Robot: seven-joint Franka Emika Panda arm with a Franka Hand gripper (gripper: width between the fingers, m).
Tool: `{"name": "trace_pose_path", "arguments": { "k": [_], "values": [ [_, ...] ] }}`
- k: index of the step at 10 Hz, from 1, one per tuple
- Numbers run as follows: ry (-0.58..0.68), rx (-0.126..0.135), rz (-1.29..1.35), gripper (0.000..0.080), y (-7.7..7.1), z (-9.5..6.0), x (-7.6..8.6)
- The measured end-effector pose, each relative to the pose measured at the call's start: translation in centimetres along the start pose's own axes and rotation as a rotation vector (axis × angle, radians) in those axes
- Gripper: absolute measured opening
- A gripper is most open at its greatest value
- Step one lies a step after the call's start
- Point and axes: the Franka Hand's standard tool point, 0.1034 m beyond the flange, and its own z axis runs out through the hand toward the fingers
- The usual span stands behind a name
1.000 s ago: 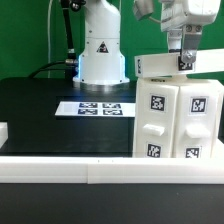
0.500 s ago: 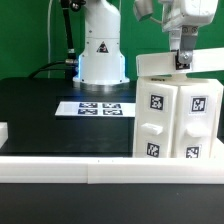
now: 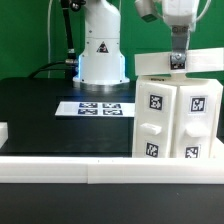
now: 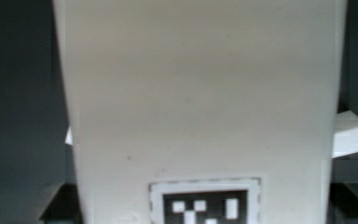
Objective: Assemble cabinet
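The cabinet (image 3: 180, 115), a large white box with two tagged, knobbed door panels, stands upright at the exterior view's right. A flat white top panel (image 3: 152, 66) lies on it, slightly tilted. My gripper (image 3: 177, 62) comes down from above and is shut on this panel at its upper edge. In the wrist view the panel (image 4: 194, 100) fills the picture, with a marker tag (image 4: 206, 206) near the jaws. A dark finger (image 4: 44, 203) shows at each side of the panel.
The marker board (image 3: 97, 107) lies on the black table in front of the robot base (image 3: 100, 50). A white rail (image 3: 90, 170) runs along the front edge. A small white piece (image 3: 3, 131) sits at the exterior view's far left.
My gripper has turned a little in place. The cabinet has not moved.
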Motion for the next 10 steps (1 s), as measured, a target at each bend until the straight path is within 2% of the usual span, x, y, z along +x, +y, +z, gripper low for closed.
{"name": "trace_pose_path", "arguments": {
  "k": [2, 6, 10],
  "values": [
    [0.000, 0.001, 0.145, 0.0560, -0.03, 0.03, -0.02],
    [0.006, -0.002, 0.705, 0.0561, -0.24, 0.00, 0.55],
    [0.006, 0.000, 0.948, 0.0561, -0.20, 0.02, 0.47]
  ]
}}
